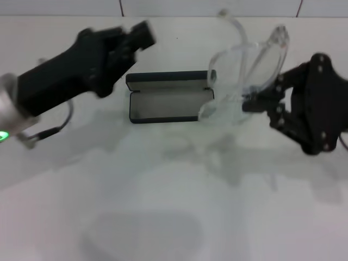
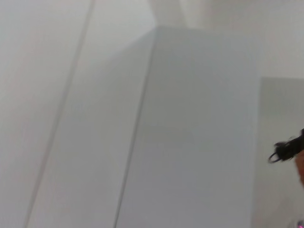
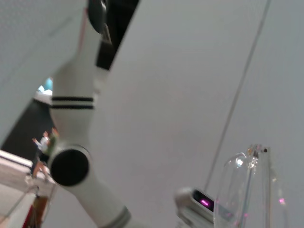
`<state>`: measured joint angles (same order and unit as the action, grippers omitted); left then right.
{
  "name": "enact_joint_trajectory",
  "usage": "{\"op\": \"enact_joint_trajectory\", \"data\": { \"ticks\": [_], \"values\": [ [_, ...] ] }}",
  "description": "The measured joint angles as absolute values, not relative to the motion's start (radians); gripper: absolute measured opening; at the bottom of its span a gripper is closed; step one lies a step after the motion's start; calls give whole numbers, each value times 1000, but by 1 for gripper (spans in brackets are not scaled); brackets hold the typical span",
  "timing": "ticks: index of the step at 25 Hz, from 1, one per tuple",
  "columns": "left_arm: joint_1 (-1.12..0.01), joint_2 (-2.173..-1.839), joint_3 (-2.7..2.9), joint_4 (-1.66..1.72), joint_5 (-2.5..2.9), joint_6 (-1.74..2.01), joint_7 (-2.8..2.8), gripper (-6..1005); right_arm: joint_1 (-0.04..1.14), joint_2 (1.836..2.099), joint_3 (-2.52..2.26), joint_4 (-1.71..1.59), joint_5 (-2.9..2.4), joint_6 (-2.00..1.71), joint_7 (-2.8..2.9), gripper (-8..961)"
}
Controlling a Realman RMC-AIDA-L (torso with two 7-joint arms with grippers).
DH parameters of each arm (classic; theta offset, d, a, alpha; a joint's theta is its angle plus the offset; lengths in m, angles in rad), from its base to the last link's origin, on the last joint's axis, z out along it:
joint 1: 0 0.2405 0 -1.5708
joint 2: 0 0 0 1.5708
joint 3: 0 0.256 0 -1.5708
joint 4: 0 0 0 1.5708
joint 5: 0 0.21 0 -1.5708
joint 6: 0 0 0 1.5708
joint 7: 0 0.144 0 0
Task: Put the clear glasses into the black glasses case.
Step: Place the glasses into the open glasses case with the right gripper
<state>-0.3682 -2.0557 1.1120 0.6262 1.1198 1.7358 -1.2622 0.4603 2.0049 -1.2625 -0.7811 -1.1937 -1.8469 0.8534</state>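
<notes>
The right end effector (image 1: 251,103) is pinching the clear glasses (image 1: 244,68) shut between its fingertips, holding them tilted in the air just beside the right end of the black glasses case (image 1: 169,97). The case is lying open on the white bench (image 1: 163,190). The left end effector (image 1: 142,33) is hovering above the case's left end, its jaws nearly closed.

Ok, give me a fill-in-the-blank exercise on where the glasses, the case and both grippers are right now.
1. The clear glasses are held by the ____ gripper.
2. The black glasses case lies on the table with its lid ____.
3. The glasses are raised beside the case, on the robot's ____ side of it.
4. The left gripper holds ____.

Missing words: right; open; right; nothing
</notes>
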Motion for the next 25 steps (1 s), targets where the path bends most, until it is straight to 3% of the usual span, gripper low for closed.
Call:
{"op": "enact_joint_trajectory", "data": {
  "ticks": [4,8,13,18,22,24,25],
  "values": [
    [-305,-2025,1103,690,1185,1739,-1320,53,458,1989,-1226,-932,-1288,-1741,1050,57],
    [-254,-2019,1103,751,1216,1740,-1355,54,531,1973,-1211,-1138,-1525,-1612,1322,58],
    [-233,-2024,1103,826,1293,1747,-1393,54,751,1943,-1208,-1249,-1859,-1589,1654,59],
    [-226,-2021,1102,857,1358,1757,-1403,54,1009,1915,-1204,-1121,-2113,-1649,1832,61],
    [-213,-2012,1101,866,1396,1761,-1403,54,1104,1947,-1194,-1037,-2262,-1663,1847,62],
    [-198,-2004,1096,876,1421,1762,-1400,54,1151,1996,-1195,-999,-2376,-1649,1845,63],
    [-192,-2002,1084,881,1442,1761,-1398,54,1163,2008,-1203,-988,-2398,-1643,1843,63]
  ]
}}
